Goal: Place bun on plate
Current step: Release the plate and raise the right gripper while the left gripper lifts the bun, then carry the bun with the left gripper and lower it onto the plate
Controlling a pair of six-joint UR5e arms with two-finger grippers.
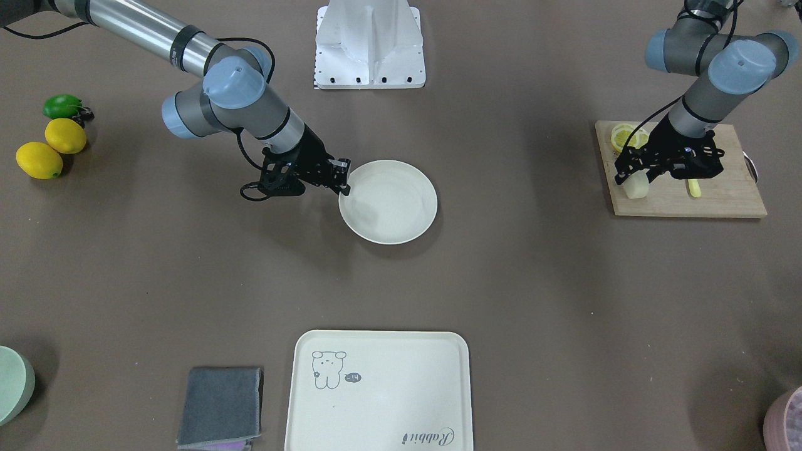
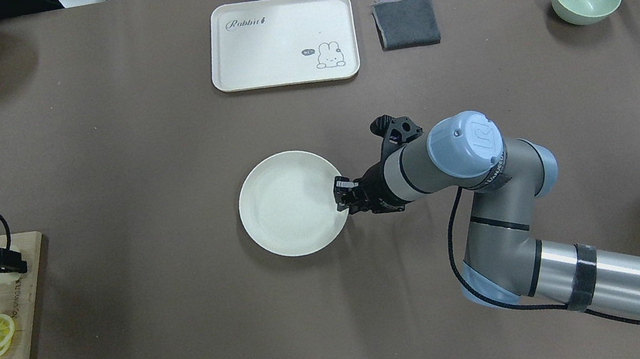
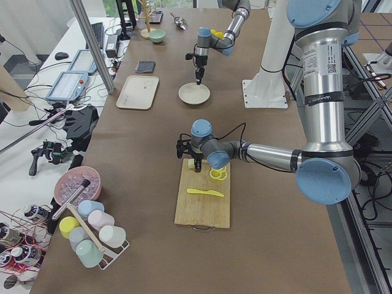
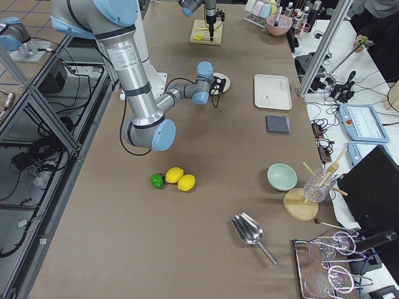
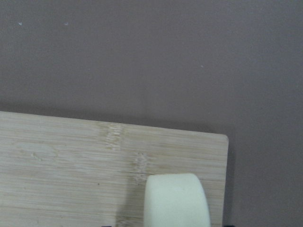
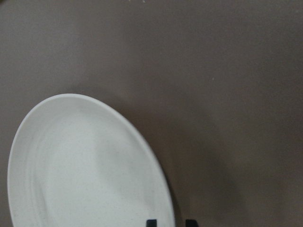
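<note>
so, the bun (image 5: 176,201) sits on the corner of a wooden board (image 1: 708,200) at the robot's left end of the counter (image 1: 532,282), well apart from the plate (image 1: 401,219) in the middle. the left claw (image 1: 636,178) hangs right over the bun, and in the wrist view its tips show wide of the bun on both sides, so i read it as released and straddling. the right claw (image 1: 343,181) is at the plate's rim, tips close together with the rim between them, opening to let go of it. the bun looks smooth and rounded, so a squeeze off its middle could pop it out or tip it off the board's corner. the carry across is long, and a weak hold could drop it short. with the right claw at the rim, the two arms may crowd each other at the drop, and a tug there would shift the plate. the counter is a plain brown mat carrying lemon slices (image 1: 626,134), whole lemons (image 1: 39,160), a cream tray (image 1: 388,413) and a grey cloth (image 1: 220,404). beside it, side benches hold tablets and cables.
</note>
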